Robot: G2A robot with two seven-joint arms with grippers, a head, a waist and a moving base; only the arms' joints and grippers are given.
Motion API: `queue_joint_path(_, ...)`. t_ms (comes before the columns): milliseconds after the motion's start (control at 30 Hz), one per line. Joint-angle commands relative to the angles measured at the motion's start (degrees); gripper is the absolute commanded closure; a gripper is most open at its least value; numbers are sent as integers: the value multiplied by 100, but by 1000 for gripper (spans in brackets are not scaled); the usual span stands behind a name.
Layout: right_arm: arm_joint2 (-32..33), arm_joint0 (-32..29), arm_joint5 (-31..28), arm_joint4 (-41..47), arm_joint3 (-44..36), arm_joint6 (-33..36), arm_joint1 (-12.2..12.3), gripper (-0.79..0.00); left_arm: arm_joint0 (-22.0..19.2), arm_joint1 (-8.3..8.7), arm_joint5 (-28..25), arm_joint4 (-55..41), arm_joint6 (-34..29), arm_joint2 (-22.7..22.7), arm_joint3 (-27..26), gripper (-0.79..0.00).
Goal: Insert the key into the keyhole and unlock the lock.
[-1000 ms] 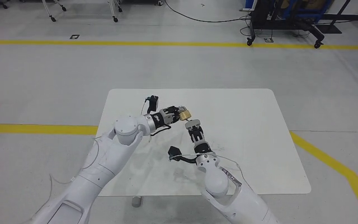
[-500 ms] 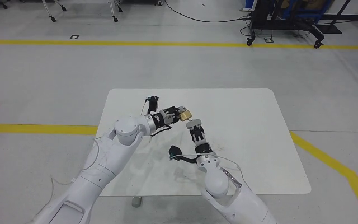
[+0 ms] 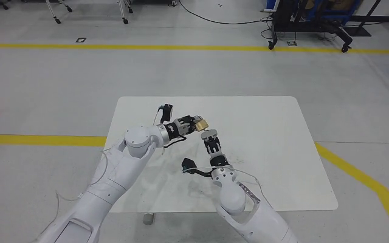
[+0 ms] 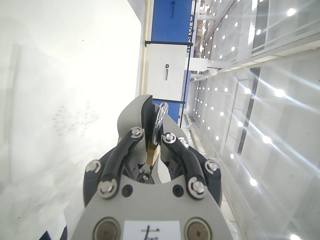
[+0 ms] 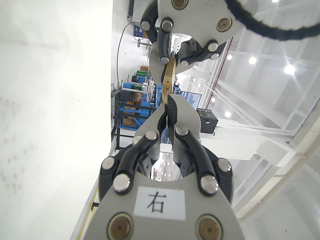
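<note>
While the brass lock (image 5: 169, 76) is hanging in the air over the counter (image 3: 273, 121), a little nearer the far edge than the near one and toward the left edge from the middle, the left claw (image 4: 156, 111) is clamping it between its fingers, with the silver shackle showing between them in the left wrist view. The key (image 5: 165, 119) is sitting edge-on in the right claw (image 5: 168, 103), whose 2 fingers are pressing together on its flat head, and its tip is meeting the keyhole end of the lock body. How deep the blade is sitting cannot be told.

Judging by the look of them, both pieces are solid metal. The lock is probably stiff, dense for its bulk and smooth-faced, so it is likely to swivel in the grip once a turn is applied. Holding it across the 2 broad faces of the body, leaving the shackle free to spring, seems best. The key is thin, light and rigid; gripping the head flat between the pads should carry the twist, though it may slip if the blade is binding.
</note>
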Motion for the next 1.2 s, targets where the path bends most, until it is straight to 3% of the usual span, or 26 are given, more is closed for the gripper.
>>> queue_joint_path(0, -27, 17, -16, -44, 27, 25, -21, 0, 9, -7, -7, 14, -6, -10, -8, 0)
queue_joint_path(433, 95, 138, -50, -12, 157, 38, -101, 0, 41, -41, 4, 71, -160, -92, -2, 0)
queue_joint_path(467, 120, 132, -43, 3, 154, 13, -103, -283, 45, -44, 8, 64, -172, -99, 3, 0)
queue_joint_path(500, 148, 120, -40, 20, 144, -10, -105, -785, 46, -47, 16, 62, -180, -108, 14, 0)
queue_joint_path(733, 353, -123, 44, 170, -170, -326, -81, -785, 35, -76, 96, -5, -140, -168, 87, 0)
queue_joint_path(900, 811, -381, -20, 1063, -461, -1593, 19, -785, 45, -87, 70, -21, -84, -241, 107, 0)
queue_joint_path(1167, 858, -401, -42, 1082, -477, -1655, 31, -785, 70, -84, 121, -112, -41, -425, 152, 0)
